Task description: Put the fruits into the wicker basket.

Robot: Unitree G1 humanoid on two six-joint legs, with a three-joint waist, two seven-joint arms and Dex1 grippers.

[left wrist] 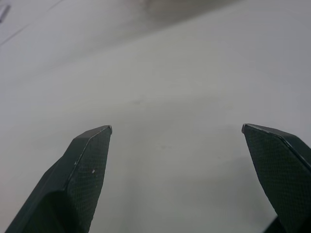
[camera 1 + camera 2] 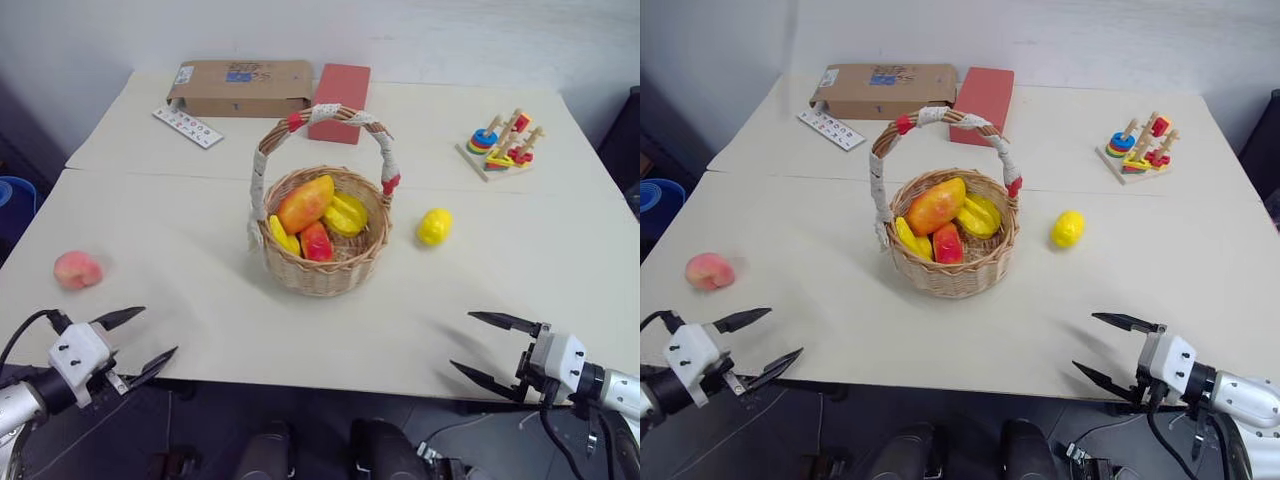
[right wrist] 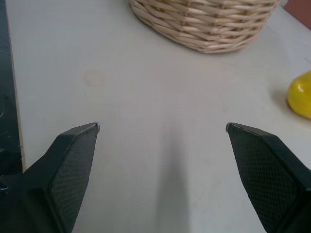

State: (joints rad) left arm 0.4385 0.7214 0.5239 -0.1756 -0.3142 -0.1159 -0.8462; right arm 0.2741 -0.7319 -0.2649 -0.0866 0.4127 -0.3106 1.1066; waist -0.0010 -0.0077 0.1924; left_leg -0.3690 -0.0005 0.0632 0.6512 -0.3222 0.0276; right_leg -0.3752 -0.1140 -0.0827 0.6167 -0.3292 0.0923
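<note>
Table (image 2: 200, 290): basket (image 2: 325, 265) at centre, already holding several fruits. Two left out: peach (image 2: 77, 270) far left near the edge, lemon (image 2: 434, 226) just right of the basket. My left hand (image 2: 135, 340) and right hand (image 2: 495, 345) hover at the near edge, both wide open, empty. Next, probably: reach, close on one.
</note>
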